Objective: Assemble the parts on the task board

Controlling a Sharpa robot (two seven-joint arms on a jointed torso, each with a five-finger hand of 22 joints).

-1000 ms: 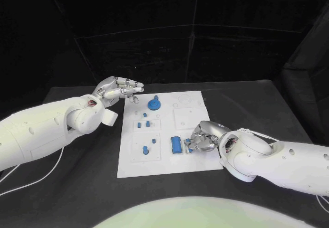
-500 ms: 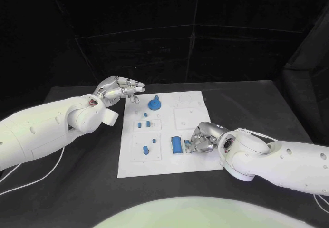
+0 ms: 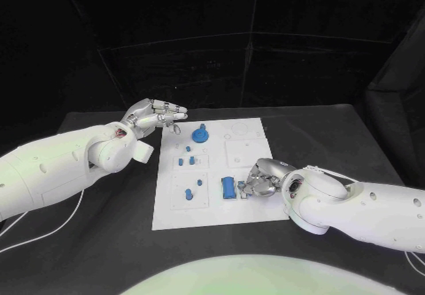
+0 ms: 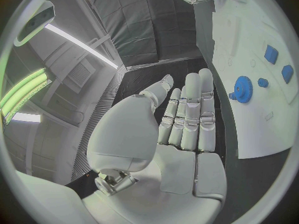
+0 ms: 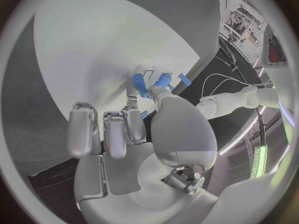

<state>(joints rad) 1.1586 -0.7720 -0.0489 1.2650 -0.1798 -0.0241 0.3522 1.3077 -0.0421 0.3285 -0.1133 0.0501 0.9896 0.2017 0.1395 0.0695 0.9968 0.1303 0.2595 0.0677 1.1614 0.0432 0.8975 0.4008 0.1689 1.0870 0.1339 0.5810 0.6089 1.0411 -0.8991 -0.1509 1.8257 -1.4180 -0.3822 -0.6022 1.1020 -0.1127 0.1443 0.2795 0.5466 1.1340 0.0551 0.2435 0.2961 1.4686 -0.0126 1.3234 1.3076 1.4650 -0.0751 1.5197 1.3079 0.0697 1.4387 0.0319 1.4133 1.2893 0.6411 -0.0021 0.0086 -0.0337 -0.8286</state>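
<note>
The white task board is laid flat in the middle of the black table, so everything gets placed off that. At the board's far end a blue gear is seated, with a tiny blue piece just beside it on the near side. Moving toward the robot, a pair of small blue pegs is found around the board's middle, and a blue slanted piece sits closer to the near edge on the left half.

The right hand is lowered over the board's near-right part, fingers curled in toward the blue rectangular block, which stands on the board just beside the fingertips. In the right wrist view the thumb and a finger seem to be touching blue parts, but an actual grip can't be confirmed.

The left hand is held above the table just off the board's far-left corner, near the gear. Its fingers are kept close together and fairly straight, and nothing is held in them.
</note>
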